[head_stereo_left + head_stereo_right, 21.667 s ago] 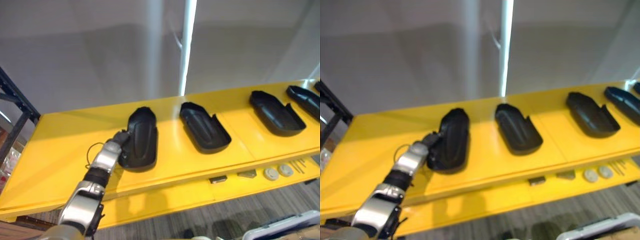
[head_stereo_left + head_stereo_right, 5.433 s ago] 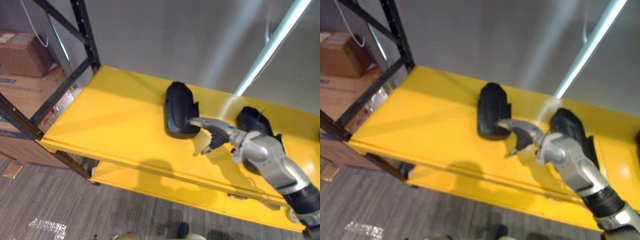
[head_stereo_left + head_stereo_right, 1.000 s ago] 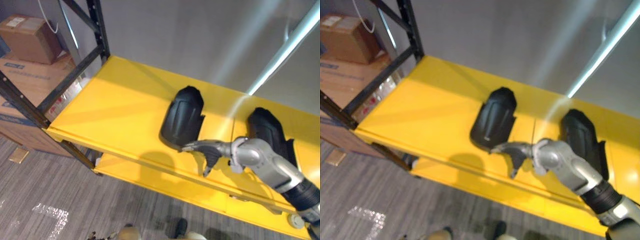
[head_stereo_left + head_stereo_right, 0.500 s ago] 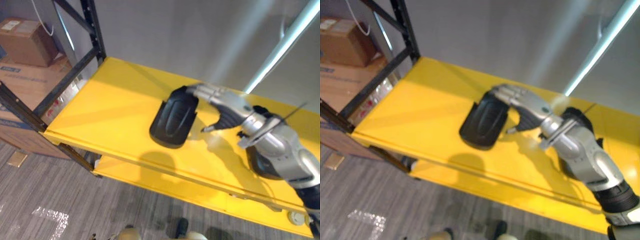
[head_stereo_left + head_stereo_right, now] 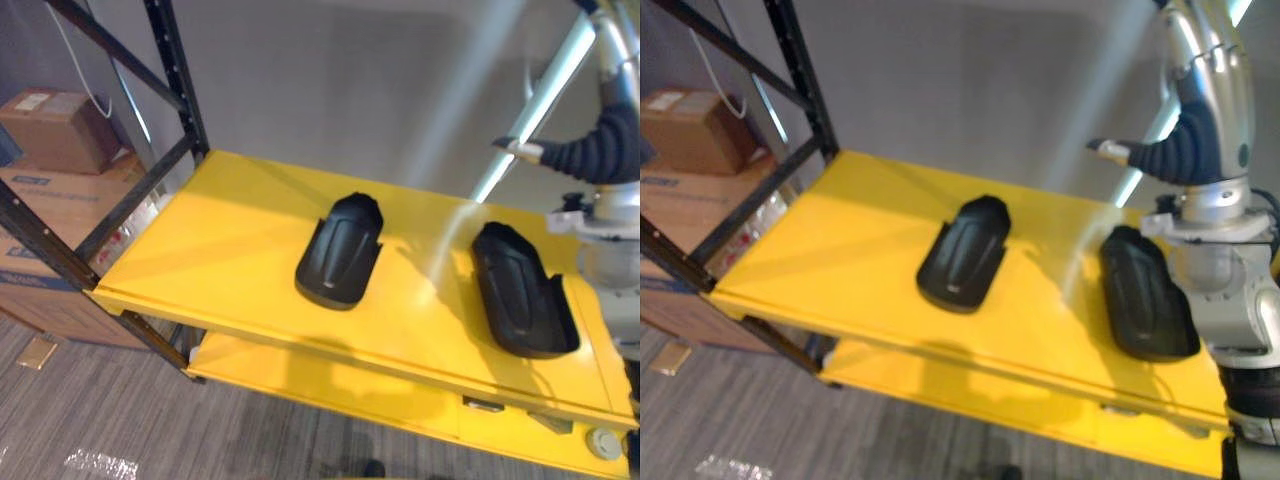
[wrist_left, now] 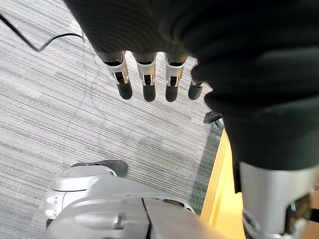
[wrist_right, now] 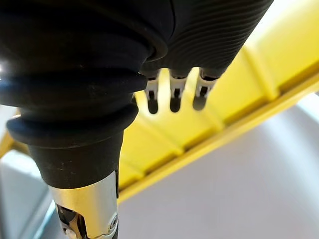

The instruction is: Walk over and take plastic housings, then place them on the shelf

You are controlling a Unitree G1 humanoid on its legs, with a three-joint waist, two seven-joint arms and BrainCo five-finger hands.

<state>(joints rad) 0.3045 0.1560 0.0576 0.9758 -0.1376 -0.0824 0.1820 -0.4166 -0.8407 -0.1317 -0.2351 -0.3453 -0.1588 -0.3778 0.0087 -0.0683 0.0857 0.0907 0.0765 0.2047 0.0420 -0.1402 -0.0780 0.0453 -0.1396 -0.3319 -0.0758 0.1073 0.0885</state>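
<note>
Two black housings on the yellow shelf, both hands empty

The left plastic housing lies mid-shelf on the top yellow shelf, with the right plastic housing well apart from it toward the shelf's right end. In the right eye view the right forearm covers that end, just beside the housing. The right hand has straight fingers holding nothing. The left hand hangs slack, fingers straight, over grey carpet. A black rack upright and cardboard boxes stand at the shelf's left.
</note>
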